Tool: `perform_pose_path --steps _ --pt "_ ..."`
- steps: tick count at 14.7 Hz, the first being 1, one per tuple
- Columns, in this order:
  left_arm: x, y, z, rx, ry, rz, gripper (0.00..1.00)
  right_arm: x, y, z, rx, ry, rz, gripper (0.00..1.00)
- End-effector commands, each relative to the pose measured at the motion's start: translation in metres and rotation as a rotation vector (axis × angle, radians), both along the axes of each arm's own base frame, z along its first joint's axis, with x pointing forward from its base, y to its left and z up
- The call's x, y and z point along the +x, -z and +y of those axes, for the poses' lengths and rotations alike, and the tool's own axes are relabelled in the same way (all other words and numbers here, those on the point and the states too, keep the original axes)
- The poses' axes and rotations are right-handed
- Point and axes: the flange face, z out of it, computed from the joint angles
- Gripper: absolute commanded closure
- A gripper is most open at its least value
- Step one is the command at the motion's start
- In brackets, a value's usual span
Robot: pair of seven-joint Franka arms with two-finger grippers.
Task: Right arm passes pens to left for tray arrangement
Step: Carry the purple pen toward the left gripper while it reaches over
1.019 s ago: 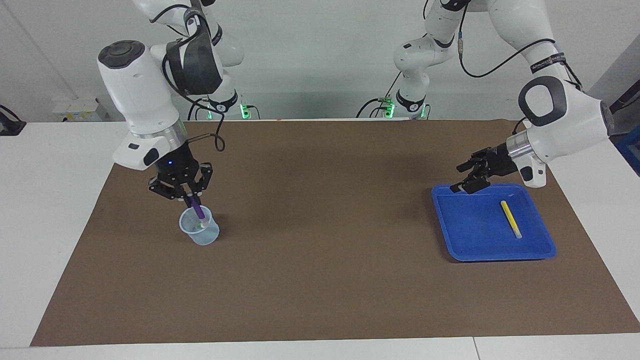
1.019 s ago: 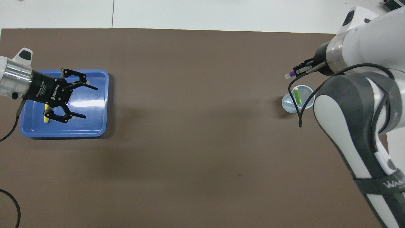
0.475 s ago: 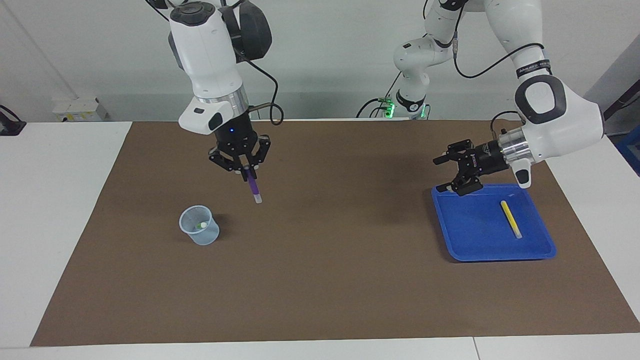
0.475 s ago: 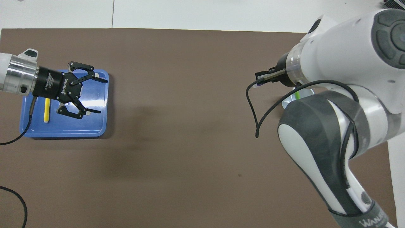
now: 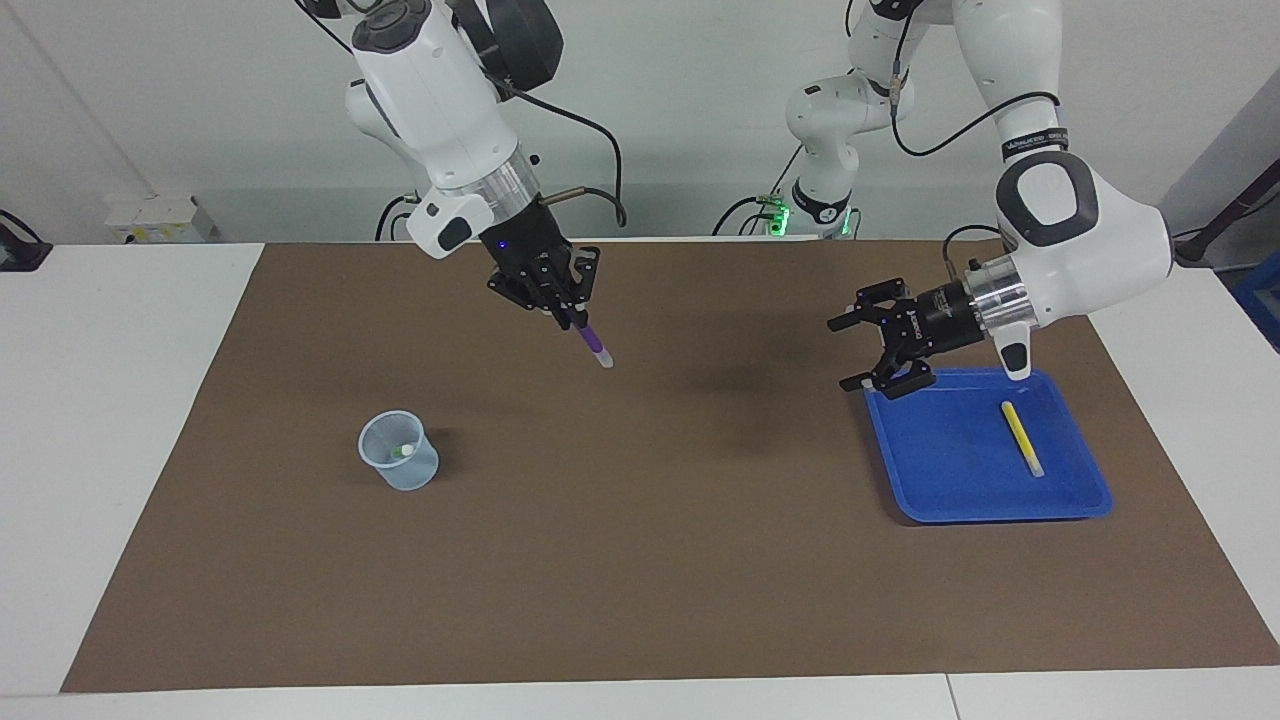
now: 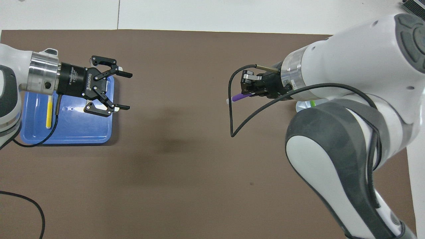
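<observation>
My right gripper [image 5: 566,312] [image 6: 246,94] hangs over the brown mat near the middle of the table, shut on the purple pen [image 5: 593,344] [image 6: 239,97], whose pale cap points down and toward the left arm's end. Over the tray's edge my left gripper [image 5: 843,352] [image 6: 127,91] is open and holds nothing, its fingers pointing toward the right gripper. The blue tray [image 5: 940,455] [image 6: 83,127] lies at the left arm's end with the yellow pen [image 5: 1022,437] [image 6: 49,114] in it. The green pen [image 5: 405,452] [image 6: 312,103] stands in the clear cup.
The clear plastic cup [image 5: 398,452] [image 6: 302,107] stands on the mat toward the right arm's end, mostly covered by the right arm in the overhead view. The brown mat [image 5: 640,560] covers most of the white table. A black cable loops below the right wrist.
The right gripper lifted the purple pen out of the cup and carried it toward the table's middle, tilting it. The left gripper moved off the tray toward the middle, staying open.
</observation>
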Motion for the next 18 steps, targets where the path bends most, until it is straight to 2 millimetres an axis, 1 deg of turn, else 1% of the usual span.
perform_pose_path --steps 1,2,4,5,7,8,9,11,13,14,15,16,18 --pt "0.001 -0.004 -0.003 -0.067 -0.069 0.038 0.04 -0.013 -0.009 0.031 0.068 0.148 0.035 1.0" --pt "0.001 -0.008 -0.006 -0.095 -0.08 0.047 0.05 -0.016 -0.01 0.041 0.091 0.22 0.046 1.0" --pt "0.001 -0.016 -0.019 -0.109 -0.086 0.064 0.06 -0.027 -0.011 0.062 0.117 0.314 0.091 1.0" --pt "0.0 -0.018 -0.025 -0.109 -0.084 0.063 0.06 -0.031 -0.012 0.07 0.128 0.37 0.12 1.0" --pt "0.0 -0.022 -0.035 -0.107 -0.084 0.048 0.06 -0.035 -0.013 0.076 0.147 0.501 0.18 1.0" --pt "-0.001 -0.023 -0.037 -0.107 -0.08 0.047 0.06 -0.039 -0.016 0.08 0.154 0.531 0.193 1.0" --pt "-0.001 -0.025 -0.037 -0.108 -0.082 0.047 0.06 -0.044 -0.015 0.088 0.161 0.565 0.216 1.0" --pt "-0.002 -0.034 -0.043 -0.108 -0.092 0.064 0.06 -0.041 -0.018 0.09 0.195 0.708 0.25 1.0" --pt "-0.008 -0.043 -0.057 -0.111 -0.07 0.057 0.09 -0.044 -0.016 0.094 0.204 0.746 0.267 1.0" --pt "-0.011 -0.044 -0.063 -0.113 -0.061 0.057 0.09 -0.048 -0.013 0.101 0.204 0.754 0.276 1.0" --pt "-0.012 -0.046 -0.069 -0.114 -0.052 0.055 0.12 -0.052 -0.012 0.108 0.213 0.758 0.274 1.0" --pt "-0.015 -0.048 -0.075 -0.113 -0.047 0.059 0.13 -0.054 -0.009 0.113 0.225 0.76 0.27 1.0" --pt "-0.023 -0.055 -0.091 -0.107 -0.038 0.08 0.13 -0.06 -0.005 0.122 0.214 0.749 0.259 1.0"
